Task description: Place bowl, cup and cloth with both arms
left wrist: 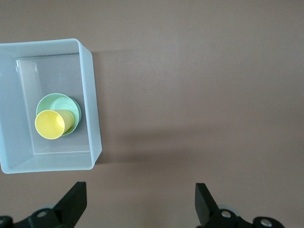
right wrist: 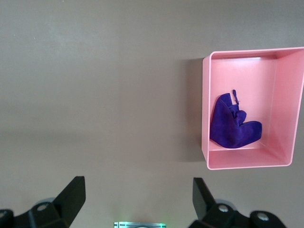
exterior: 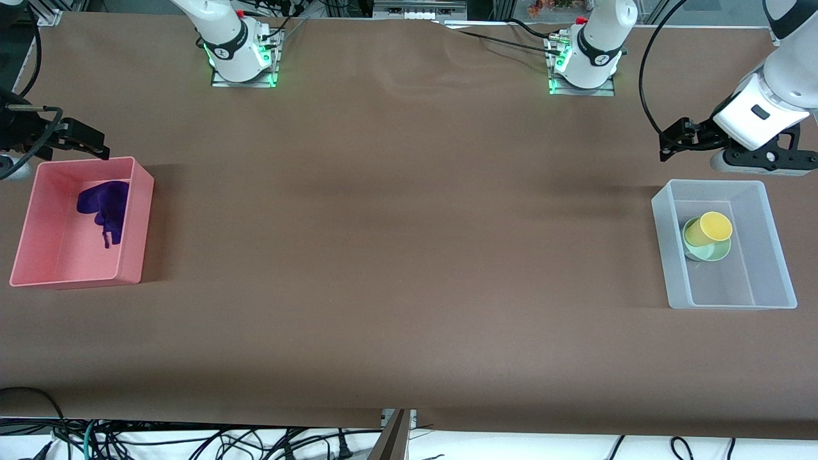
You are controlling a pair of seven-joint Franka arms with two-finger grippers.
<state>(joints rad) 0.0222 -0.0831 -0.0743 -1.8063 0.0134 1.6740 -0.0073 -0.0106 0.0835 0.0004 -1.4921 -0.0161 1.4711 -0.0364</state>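
Currently the cloth (exterior: 104,209) lies bunched inside the pink bin (exterior: 142,191) at mid-left of the front view, against the wall on the side toward the table's middle. At mid-right, the clear bin (exterior: 728,299) holds the bowl (exterior: 710,252), and the cup (exterior: 708,229) lies tipped on its side in the bowl, mouth visible.

Left gripper (exterior: 670,142) hangs in the air at upper right of the front view, over bare table just beside the clear bin; fingers (left wrist: 75,199) spread wide, nothing held.

Right gripper (exterior: 89,144) hangs at the upper-left edge, over bare table just beside the pink bin; fingers (right wrist: 73,192) spread wide, nothing held.
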